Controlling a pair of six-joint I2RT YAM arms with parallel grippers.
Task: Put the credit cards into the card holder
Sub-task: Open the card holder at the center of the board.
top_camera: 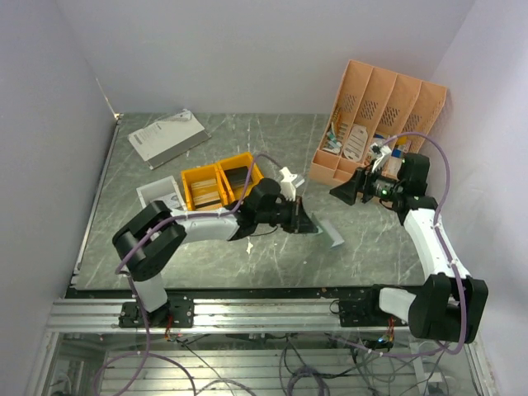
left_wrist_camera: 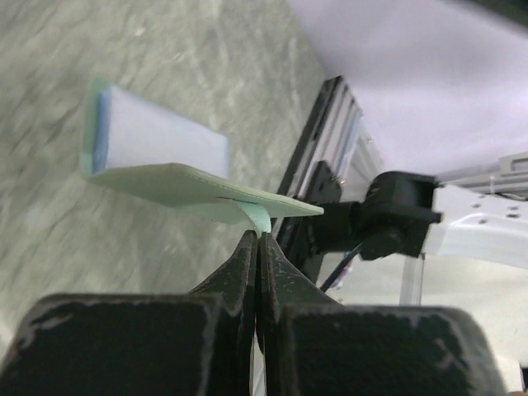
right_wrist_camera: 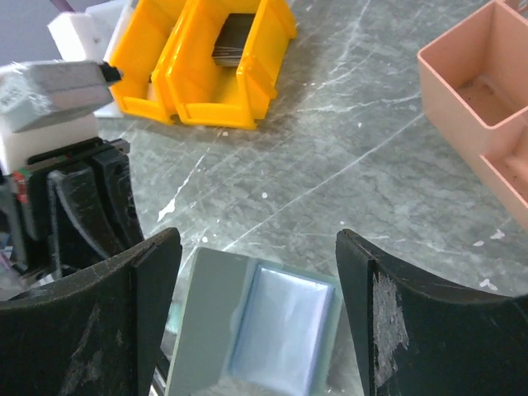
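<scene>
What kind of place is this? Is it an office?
Probably a robot lab test cell: two black-and-white robot arms bolted to a silver metal rail, a grey marble-patterned table boxed by plain white walls, tangled cables underneath.

1. Top view: bright, even, diffuse light, seemingly from above. The grey marbled table [top_camera: 247, 136] carries only faint, soft-edged shadows under the arms, and focus is sharp throughout.
2. Left wrist view: the table is smeared into streaks. The black two-finger left gripper [left_wrist_camera: 258, 241], very close, looks soft and grainy. The grey-green folding card holder [left_wrist_camera: 181, 186] is fairly crisp, and the pale wall washes out.
3. Right wrist view: mid-frame is clear, with a milky sheen on the holder's light blue inside. The black-fingered right gripper [right_wrist_camera: 257, 243] sits dark at the bottom edge.
</scene>
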